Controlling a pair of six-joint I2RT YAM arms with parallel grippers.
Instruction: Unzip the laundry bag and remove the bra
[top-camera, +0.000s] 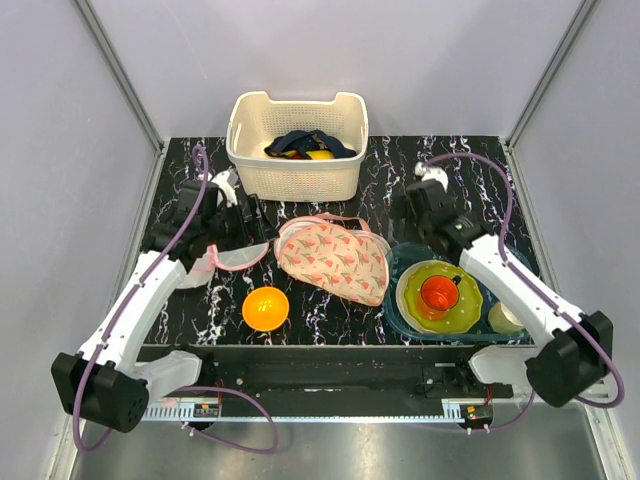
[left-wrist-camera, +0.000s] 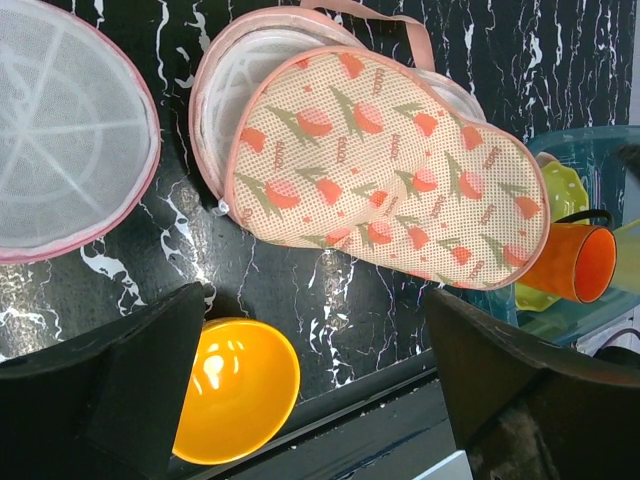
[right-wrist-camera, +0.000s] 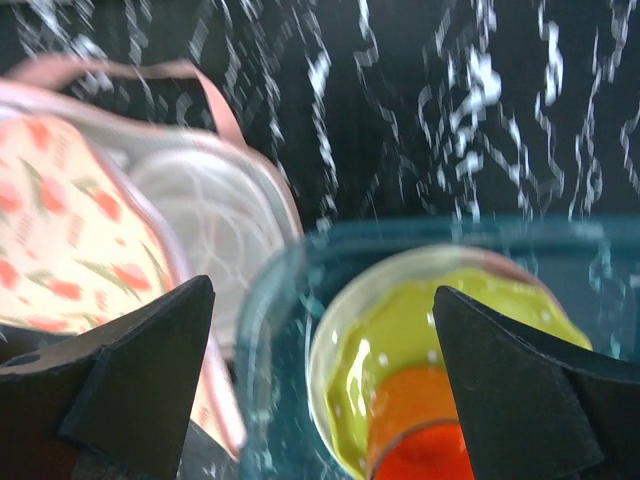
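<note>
The floral laundry bag lies flat in the middle of the table, with a white mesh layer showing under its far edge. It lies in the upper middle of the left wrist view and shows at the left of the right wrist view. A dark navy garment, the bra, lies in the white basket at the back. My left gripper is open and empty, left of the bag; in its own view it hangs above the table between the bag and the orange bowl. My right gripper is open and empty right of the bag, above the tray.
A white mesh rounded item with pink trim lies left of the bag. An orange bowl sits near the front edge. A teal tray at the right holds a yellow-green plate and an orange cup. Yellow items lie in the basket.
</note>
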